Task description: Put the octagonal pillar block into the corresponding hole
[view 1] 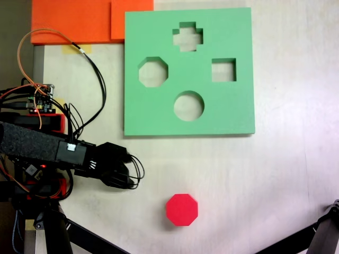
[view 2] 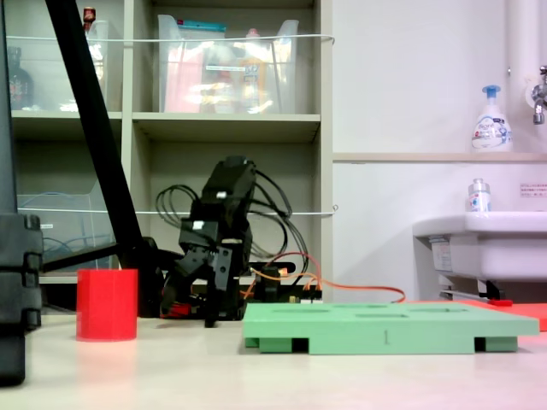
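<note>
Overhead fixed view: octagonal pillar block (view 1: 181, 209) on desk (view 1: 286, 180), below foam board (view 1: 233, 114); octagonal hole (view 1: 153, 72) at board's left; gripper (view 1: 123, 168) left of block, apart.

- One fixed view looks straight down on my table, far enough up to take in the whole green board (view 1: 189, 71), with my arm (view 1: 47, 145) at the picture's left of it.
- Another fixed view sits low at table height, close in, facing the board's (view 2: 389, 329) edge side-on toward shelves (view 2: 226, 124) behind.
- Both fixed views share the board, the red block (view 1: 181, 209) (view 2: 107, 304) and my arm (view 2: 218, 248).
</note>
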